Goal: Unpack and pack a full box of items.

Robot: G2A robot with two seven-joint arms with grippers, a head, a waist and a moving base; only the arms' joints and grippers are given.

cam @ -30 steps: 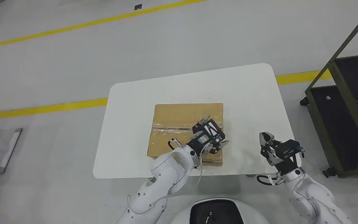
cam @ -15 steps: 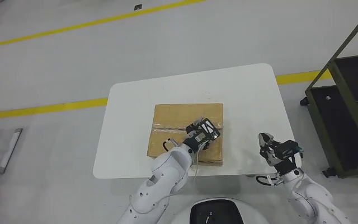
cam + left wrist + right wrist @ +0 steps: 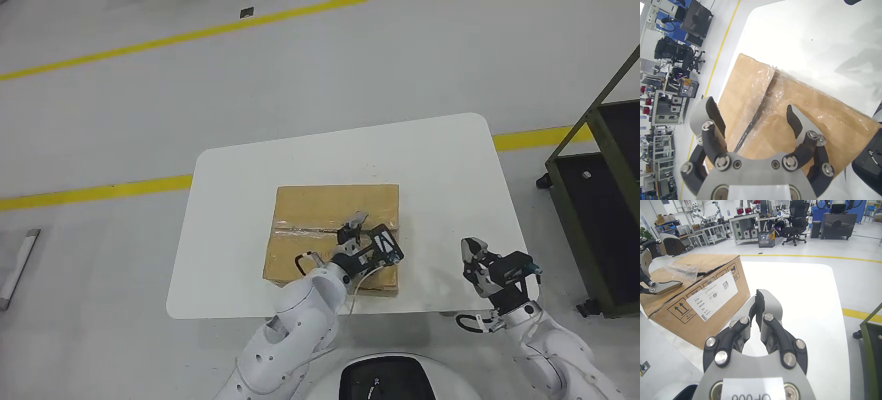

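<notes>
White rounded surface carries a brown cardboard box at its middle. Opening it seems the step in hand: left gripper hovers wide open and empty over the seam's right end. Next, a finger must catch a flap. Right gripper, closed on nothing, sits near-right. Flaps lie down, clear tape crumpled along the partly split seam.

Cardboard box on white table, left pincer above it
</notes>
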